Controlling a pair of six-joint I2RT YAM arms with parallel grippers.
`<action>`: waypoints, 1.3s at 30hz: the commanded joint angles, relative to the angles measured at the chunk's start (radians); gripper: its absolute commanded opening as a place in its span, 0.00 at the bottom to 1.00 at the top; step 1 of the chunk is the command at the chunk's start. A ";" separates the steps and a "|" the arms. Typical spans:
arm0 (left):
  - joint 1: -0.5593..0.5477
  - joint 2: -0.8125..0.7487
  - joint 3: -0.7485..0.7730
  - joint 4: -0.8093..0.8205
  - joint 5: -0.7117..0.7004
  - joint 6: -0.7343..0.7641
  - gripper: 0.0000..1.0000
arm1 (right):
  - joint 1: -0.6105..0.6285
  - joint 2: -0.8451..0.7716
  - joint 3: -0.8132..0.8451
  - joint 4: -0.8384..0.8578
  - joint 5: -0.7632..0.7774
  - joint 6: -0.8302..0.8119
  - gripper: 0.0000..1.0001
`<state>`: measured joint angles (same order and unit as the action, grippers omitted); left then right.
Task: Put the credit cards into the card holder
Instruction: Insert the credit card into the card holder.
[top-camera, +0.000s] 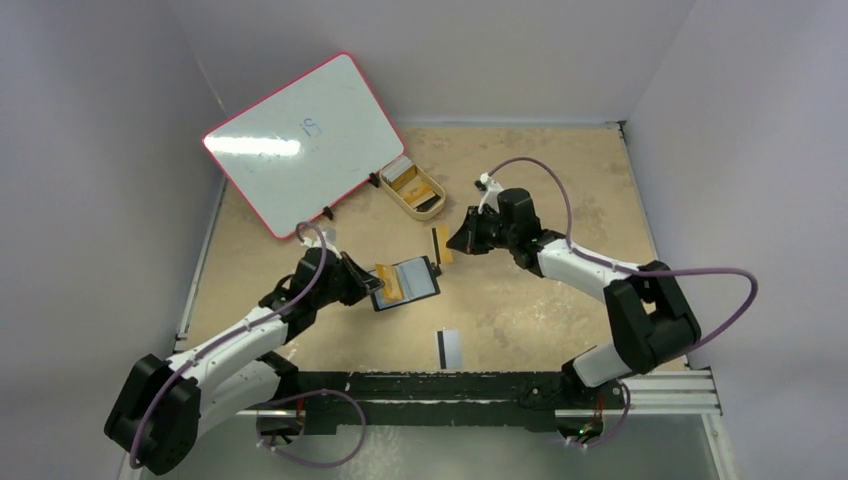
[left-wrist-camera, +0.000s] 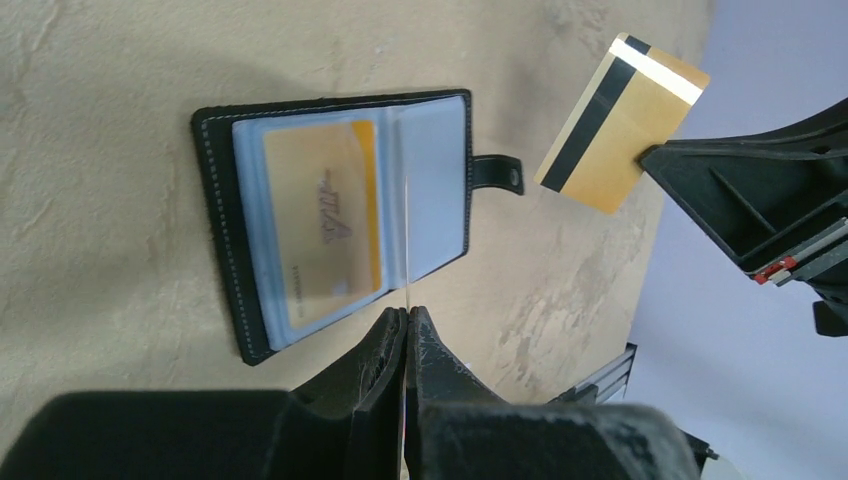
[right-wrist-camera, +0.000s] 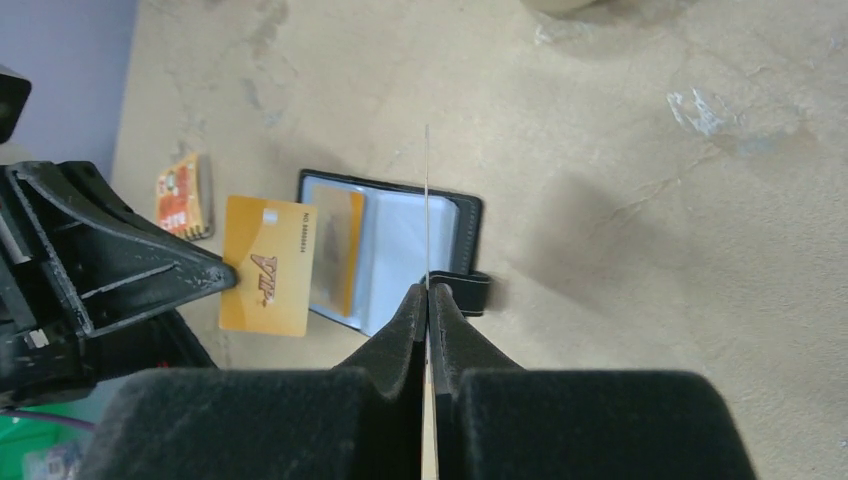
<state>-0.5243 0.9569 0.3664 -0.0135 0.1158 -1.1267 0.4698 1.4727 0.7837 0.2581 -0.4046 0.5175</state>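
The card holder (left-wrist-camera: 330, 225) lies open on the table, snap tab toward the right arm, an orange-gold credit card (left-wrist-camera: 320, 225) showing in its left pocket. My left gripper (left-wrist-camera: 408, 312) is shut on a gold credit card (right-wrist-camera: 267, 265) held on edge just above the holder (top-camera: 418, 280). My right gripper (right-wrist-camera: 427, 288) is shut on another gold credit card with a black stripe (left-wrist-camera: 620, 125), held in the air beyond the holder's tab. A grey card with a black stripe (top-camera: 449, 347) lies flat nearer the arm bases.
A tan oval tray (top-camera: 415, 188) with items inside stands behind the holder. A pink-edged whiteboard (top-camera: 300, 140) leans at the back left. A small orange board (right-wrist-camera: 183, 195) lies on the table by the left arm. Walls close in on three sides.
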 joint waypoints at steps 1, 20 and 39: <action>-0.003 0.032 -0.059 0.183 -0.002 -0.045 0.00 | -0.006 0.040 0.071 0.003 0.023 -0.069 0.00; -0.004 0.176 -0.069 0.323 0.072 -0.016 0.00 | -0.018 0.127 0.058 0.024 -0.013 -0.076 0.00; -0.003 0.283 -0.095 0.415 0.075 -0.026 0.00 | -0.018 0.119 0.023 0.029 0.001 -0.071 0.00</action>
<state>-0.5243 1.2236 0.2794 0.3260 0.1829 -1.1500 0.4564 1.6032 0.8223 0.2543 -0.4080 0.4545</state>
